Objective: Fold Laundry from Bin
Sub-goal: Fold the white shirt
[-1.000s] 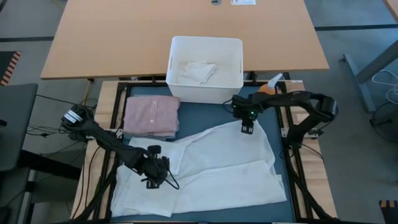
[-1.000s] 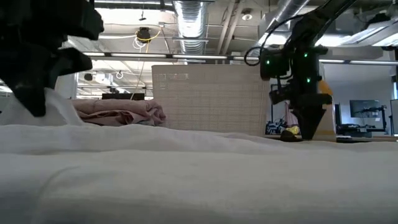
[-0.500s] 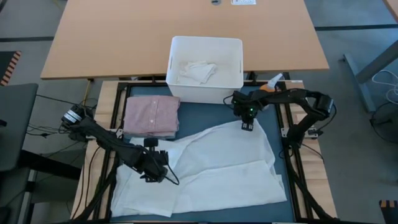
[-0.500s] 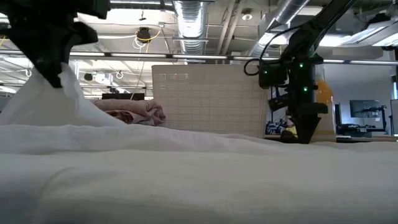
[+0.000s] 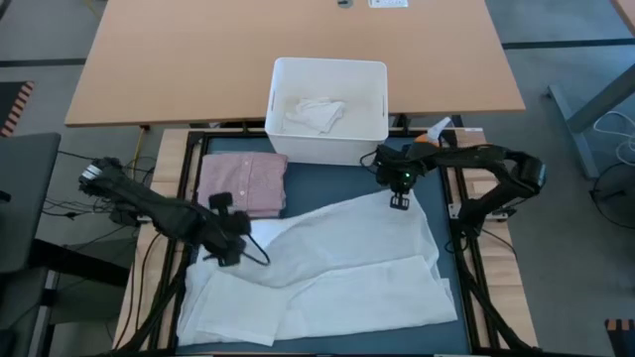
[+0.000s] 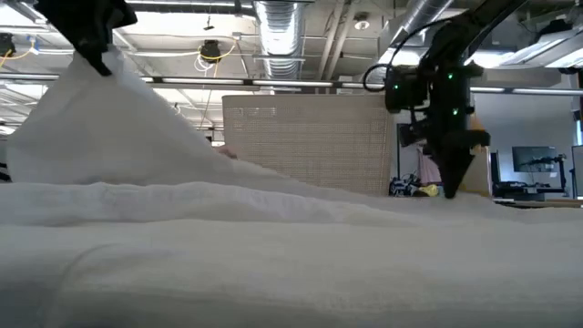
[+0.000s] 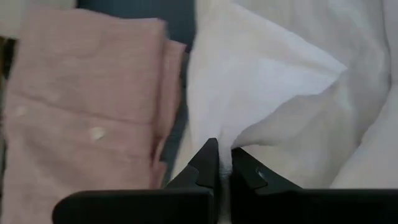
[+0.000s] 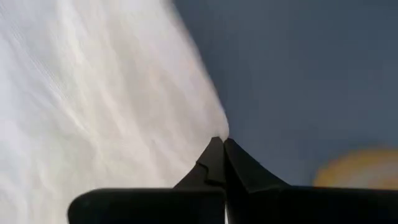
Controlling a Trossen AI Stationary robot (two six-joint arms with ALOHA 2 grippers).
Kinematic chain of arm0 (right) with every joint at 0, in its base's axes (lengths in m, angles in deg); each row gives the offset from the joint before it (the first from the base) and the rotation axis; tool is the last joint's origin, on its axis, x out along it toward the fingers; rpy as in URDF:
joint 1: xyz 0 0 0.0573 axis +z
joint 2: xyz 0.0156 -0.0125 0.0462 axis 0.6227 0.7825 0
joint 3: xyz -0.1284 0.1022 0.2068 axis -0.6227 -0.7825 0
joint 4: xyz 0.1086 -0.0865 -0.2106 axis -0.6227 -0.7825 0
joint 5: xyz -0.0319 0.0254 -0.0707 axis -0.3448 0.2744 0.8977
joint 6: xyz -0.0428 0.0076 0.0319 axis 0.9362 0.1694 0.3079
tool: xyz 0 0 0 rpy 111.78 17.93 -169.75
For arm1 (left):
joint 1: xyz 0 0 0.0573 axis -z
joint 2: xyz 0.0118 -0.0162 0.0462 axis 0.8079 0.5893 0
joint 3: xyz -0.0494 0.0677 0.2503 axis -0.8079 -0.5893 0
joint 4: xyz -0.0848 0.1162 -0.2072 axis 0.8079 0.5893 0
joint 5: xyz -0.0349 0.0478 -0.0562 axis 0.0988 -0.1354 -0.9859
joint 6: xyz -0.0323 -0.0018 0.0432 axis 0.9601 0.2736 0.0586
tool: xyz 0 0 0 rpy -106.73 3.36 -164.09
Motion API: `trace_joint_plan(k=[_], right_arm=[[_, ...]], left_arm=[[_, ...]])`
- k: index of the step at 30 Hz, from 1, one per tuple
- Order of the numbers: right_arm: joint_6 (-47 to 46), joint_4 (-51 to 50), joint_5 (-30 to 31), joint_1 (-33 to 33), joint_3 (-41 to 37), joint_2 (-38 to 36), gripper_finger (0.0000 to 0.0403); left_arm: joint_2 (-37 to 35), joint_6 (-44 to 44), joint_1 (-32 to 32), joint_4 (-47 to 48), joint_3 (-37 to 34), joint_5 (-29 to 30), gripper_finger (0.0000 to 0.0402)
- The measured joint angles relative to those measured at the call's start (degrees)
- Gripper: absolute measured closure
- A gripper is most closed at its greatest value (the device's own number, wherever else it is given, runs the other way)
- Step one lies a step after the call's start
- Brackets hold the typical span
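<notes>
White cloth (image 5: 347, 263): thin matt woven fabric, soft creases, slightly sheer where it lifts off the left gripper (image 7: 224, 163). Fingers (image 7: 205, 165) are matt black plastic, hard smooth edges. Pink shirt (image 5: 243, 183) just beside that gripper: matt cotton-look cloth, fine weave, small pale buttons. Mat (image 5: 337, 183) under the right gripper (image 8: 222, 149): smooth matt dark teal, no sheen. Bin (image 5: 329, 69) beyond the right gripper: white plastic, smooth, faint satin gloss on the rim; crumpled white cloth inside. Tabletop (image 5: 198, 59) past it: light wood-look laminate, smooth, low sheen. Frame (image 5: 184, 164) is black matt metal.
</notes>
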Motion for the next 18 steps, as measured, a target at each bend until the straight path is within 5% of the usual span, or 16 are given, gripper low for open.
trace_joint_plan(k=[9, 18], right_arm=[[-12.68, -11.62, 4.40, 7.86, 1.30, -8.42, 0.0395], [-29.48, -18.21, 6.93, 19.31, 1.30, -12.79, 0.0395]], left_arm=[[-11.19, -8.93, -10.57, 4.93, 0.00, -0.54, 0.0401], [-10.74, -22.58, -20.66, 4.45, 5.21, -5.87, 0.0401]])
